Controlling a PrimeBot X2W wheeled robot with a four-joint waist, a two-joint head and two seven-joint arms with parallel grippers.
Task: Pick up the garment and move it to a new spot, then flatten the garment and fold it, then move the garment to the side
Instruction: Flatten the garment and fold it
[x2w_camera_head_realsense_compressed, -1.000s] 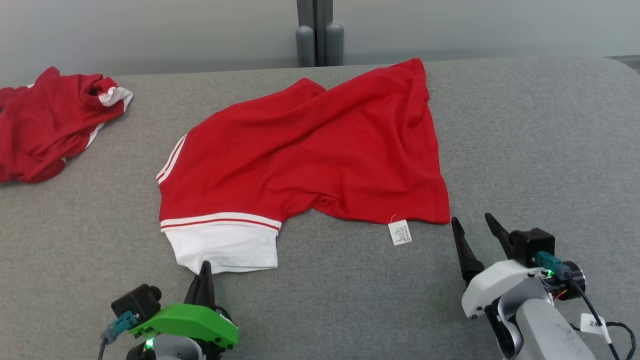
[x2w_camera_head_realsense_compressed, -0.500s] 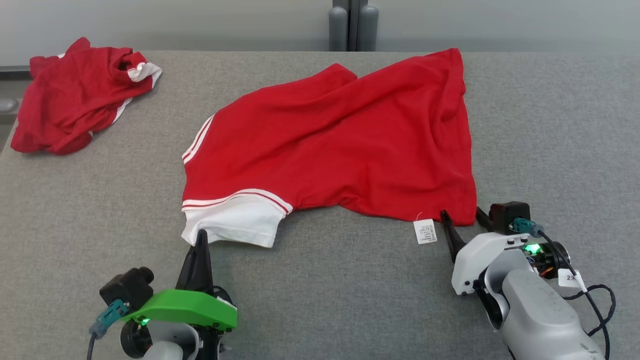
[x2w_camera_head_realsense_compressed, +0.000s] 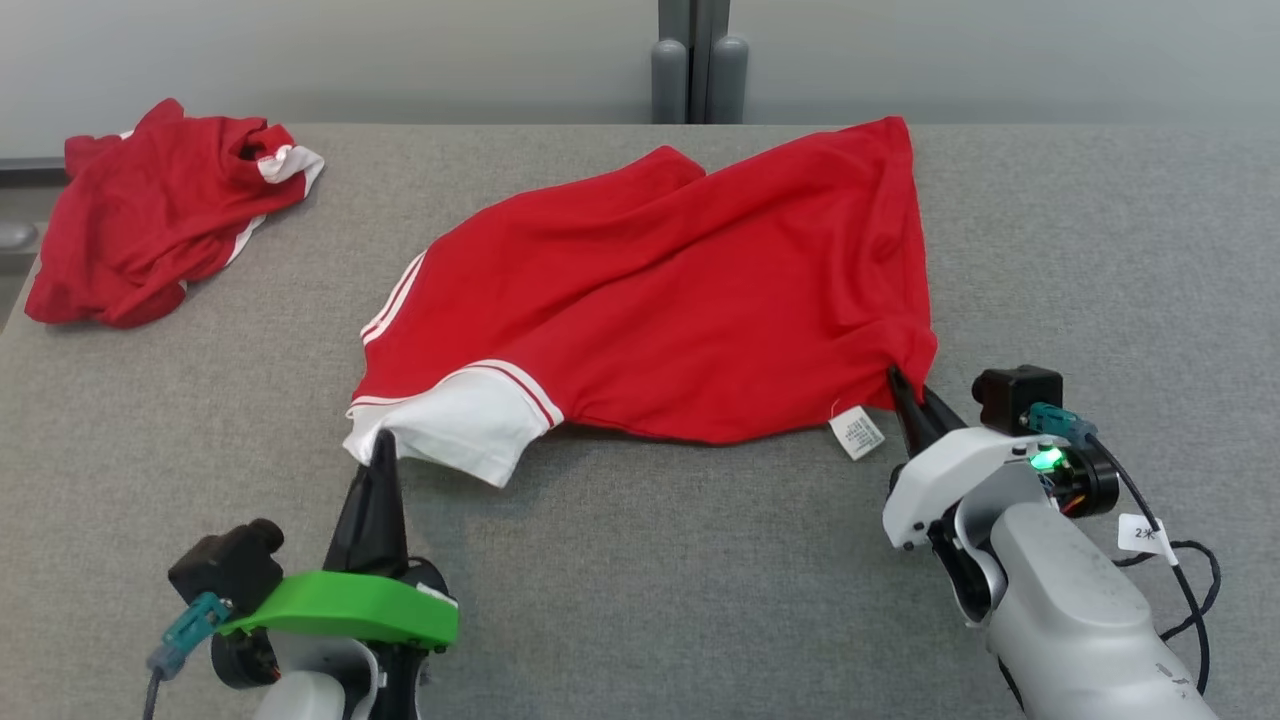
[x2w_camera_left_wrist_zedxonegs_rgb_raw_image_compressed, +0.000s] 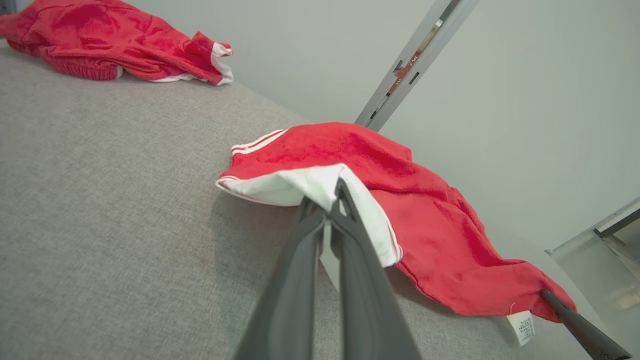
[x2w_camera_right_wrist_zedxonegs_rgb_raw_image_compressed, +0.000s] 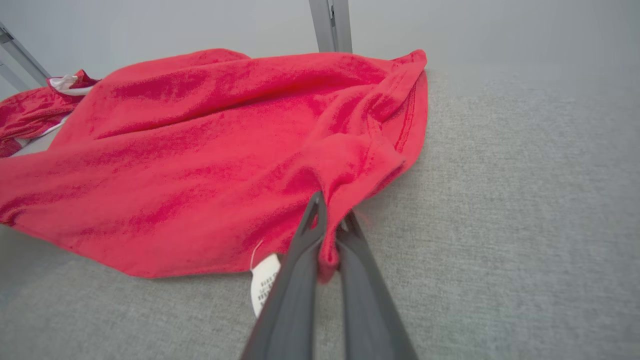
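A red garment with white striped trim lies spread across the middle of the grey table. My left gripper is shut on its white band at the near left corner, and the band is pinched and lifted between the dark fingers. At the near right corner my right gripper is shut on the red hem, with bunched fabric caught between its fingers. A white care label hangs beside that corner.
A second red garment lies crumpled at the table's far left corner. A grey post stands behind the far edge. The table surface to the right of the spread garment is bare grey cloth.
My right gripper moved forward onto the garment's near right corner and shut on it. The corner in my left gripper has risen off the table. The head camera has shifted.
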